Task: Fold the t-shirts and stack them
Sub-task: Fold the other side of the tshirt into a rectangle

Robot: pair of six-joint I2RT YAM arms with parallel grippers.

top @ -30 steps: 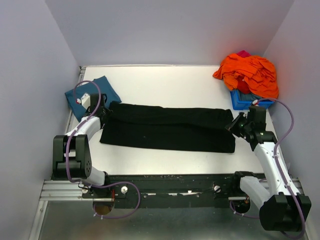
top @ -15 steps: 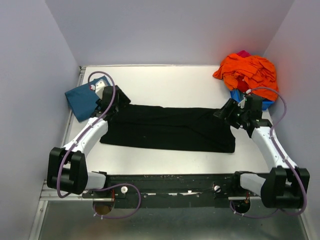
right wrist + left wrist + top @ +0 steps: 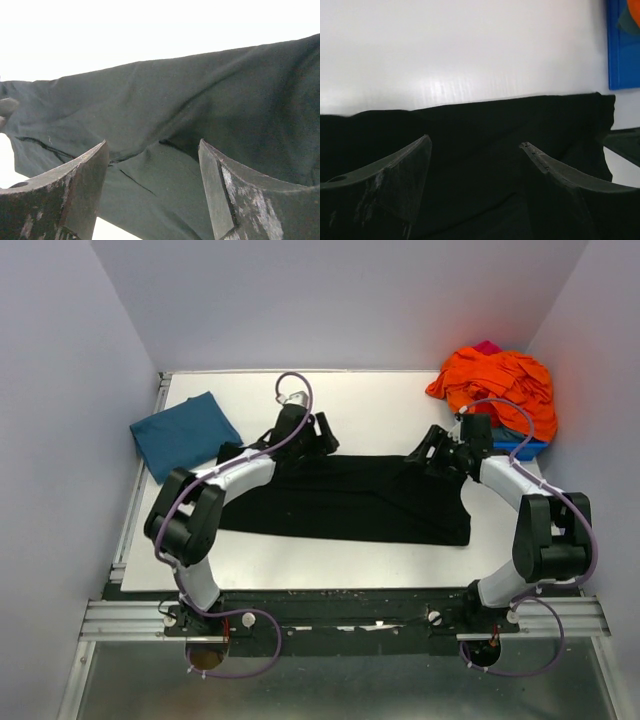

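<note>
We see the black shirt lying flat as a long folded band on the table. Our left gripper hangs over the middle of its far edge, jaws spread wide with nothing between them. Our right gripper hangs over its far right part, likewise spread and empty. The teal shirt lies folded just off the black shirt's far-left corner. An orange pile tops the bin beyond its right end.
</note>
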